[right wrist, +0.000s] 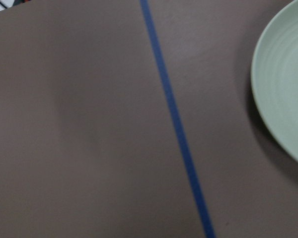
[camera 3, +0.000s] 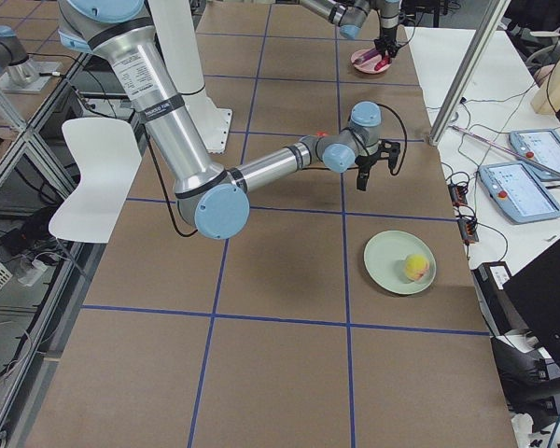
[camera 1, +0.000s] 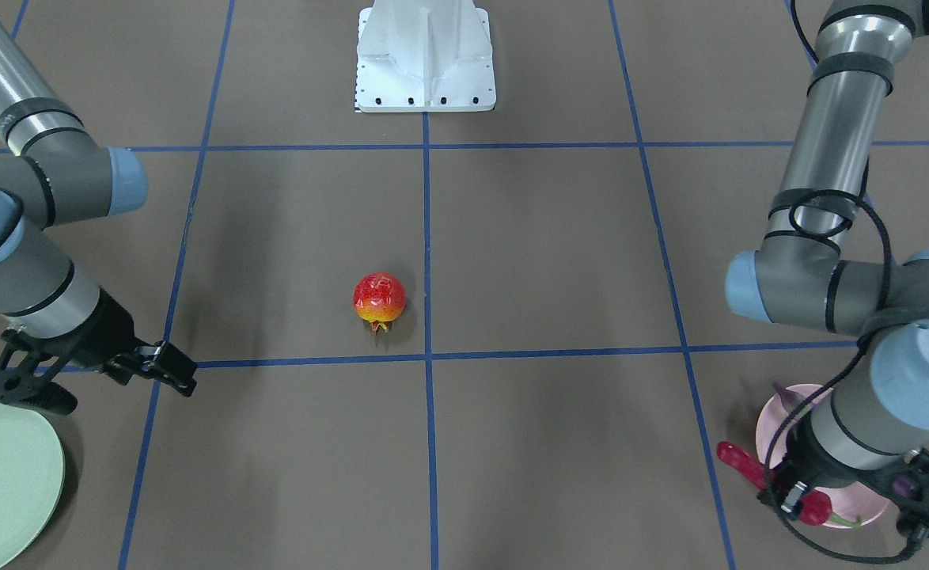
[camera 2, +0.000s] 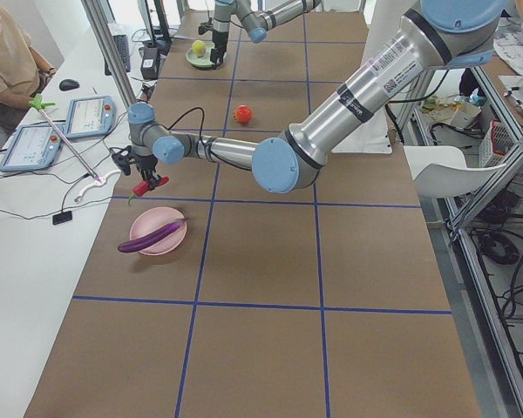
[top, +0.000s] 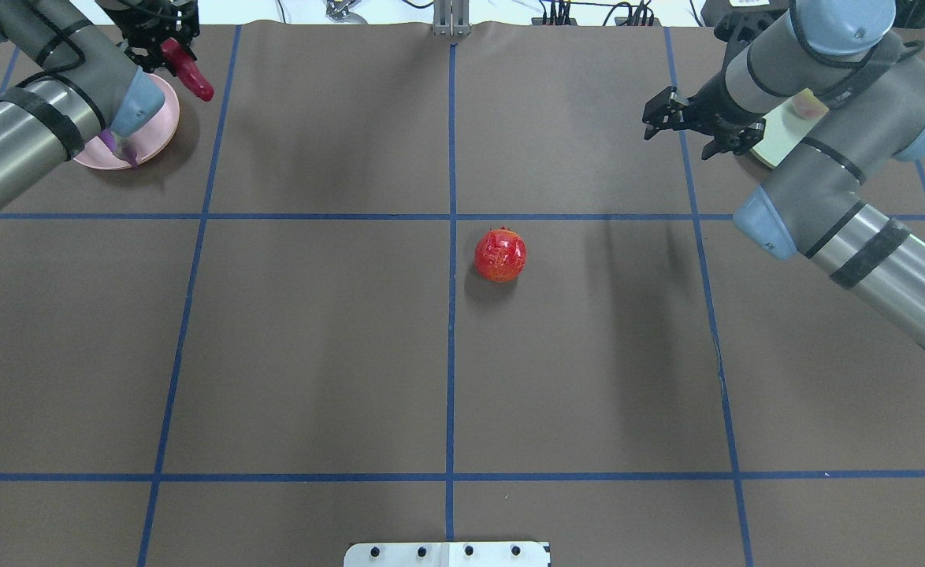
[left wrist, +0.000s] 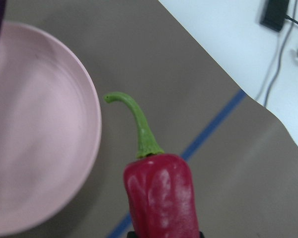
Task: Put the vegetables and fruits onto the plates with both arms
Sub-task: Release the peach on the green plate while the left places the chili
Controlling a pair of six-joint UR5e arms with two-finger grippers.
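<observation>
My left gripper (top: 168,47) is shut on the dark red chili pepper (top: 192,74) and holds it above the table just beside the pink plate (top: 160,132). The left wrist view shows the chili (left wrist: 161,198) with its green stem, next to the plate's rim (left wrist: 39,148). The purple eggplant (camera 2: 150,239) lies across the pink plate. My right gripper (top: 681,135) is open and empty, above the table beside the mint green plate (camera 3: 383,261), which holds the peach (camera 3: 415,267). The red-and-yellow pomegranate-like fruit (top: 499,254) sits on the table's middle.
The white base block (camera 1: 425,59) stands at the robot's edge of the table. Blue tape lines divide the brown table. An operator (camera 2: 4,61) sits at a side desk with tablets (camera 2: 87,117) and cables beyond the table's far edge.
</observation>
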